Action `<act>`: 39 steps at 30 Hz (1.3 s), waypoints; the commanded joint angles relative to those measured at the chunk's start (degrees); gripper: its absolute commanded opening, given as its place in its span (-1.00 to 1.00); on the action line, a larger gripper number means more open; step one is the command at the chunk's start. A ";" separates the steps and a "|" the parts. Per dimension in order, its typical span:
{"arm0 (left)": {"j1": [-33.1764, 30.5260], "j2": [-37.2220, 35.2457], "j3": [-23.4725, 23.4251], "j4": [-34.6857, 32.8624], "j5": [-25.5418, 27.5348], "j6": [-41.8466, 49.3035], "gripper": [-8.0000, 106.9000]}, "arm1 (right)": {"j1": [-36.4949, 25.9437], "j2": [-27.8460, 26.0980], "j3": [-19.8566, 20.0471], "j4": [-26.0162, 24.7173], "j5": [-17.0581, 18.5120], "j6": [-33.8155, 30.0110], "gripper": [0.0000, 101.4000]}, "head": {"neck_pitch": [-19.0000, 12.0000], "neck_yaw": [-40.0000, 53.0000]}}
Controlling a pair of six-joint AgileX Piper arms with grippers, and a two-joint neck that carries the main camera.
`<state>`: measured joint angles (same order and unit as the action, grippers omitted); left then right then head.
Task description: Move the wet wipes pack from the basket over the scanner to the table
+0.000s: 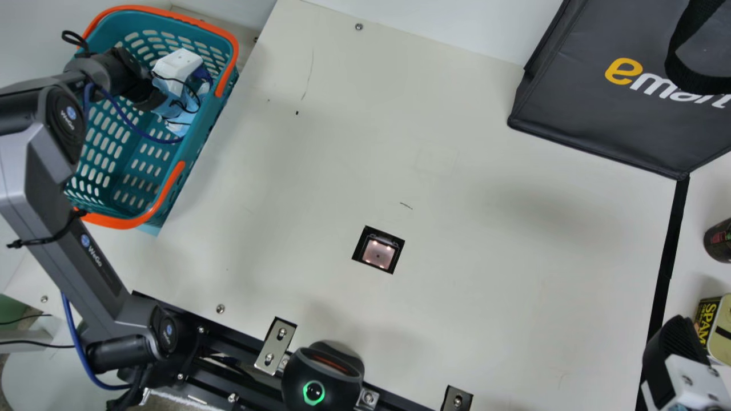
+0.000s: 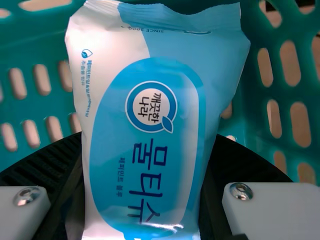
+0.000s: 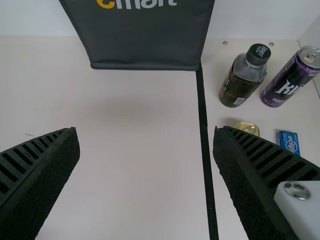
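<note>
Wet wipes pack (image 2: 150,115) is in the teal basket (image 1: 197,134) with the orange trim, so yeah, not on the table (image 1: 457,228). The left gripper (image 1: 178,64) is down in there and has it, with one finger against each long side, so it's gripping the pack pretty snugly.

As for how it's pointing: in the left wrist view the long axis runs lengthwise out between the two fingers, with a slight lean toward one of them. The crimped end points away from the gripper, and the other end sits back between the fingers. The blue-and-white printed face is toward the wrist camera, with the big lettering running along the pack's length. Can't tell if it's touching the basket floor.

Right gripper (image 1: 674,342) is over by the black strip (image 1: 668,257), fingers spread apart, nothing between them.
</note>
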<state>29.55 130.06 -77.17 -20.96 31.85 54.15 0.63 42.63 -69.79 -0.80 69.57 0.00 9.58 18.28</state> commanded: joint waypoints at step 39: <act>-9.00 -45.01 14.31 30.93 6.21 -72.66 -1.00 | 0.00 0.00 0.00 0.00 -0.03 0.00 0.87 | -1.66 0.14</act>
<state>21.37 85.96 -62.06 10.45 36.72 -18.30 0.63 42.63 -69.79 -0.80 69.53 0.00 9.67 18.28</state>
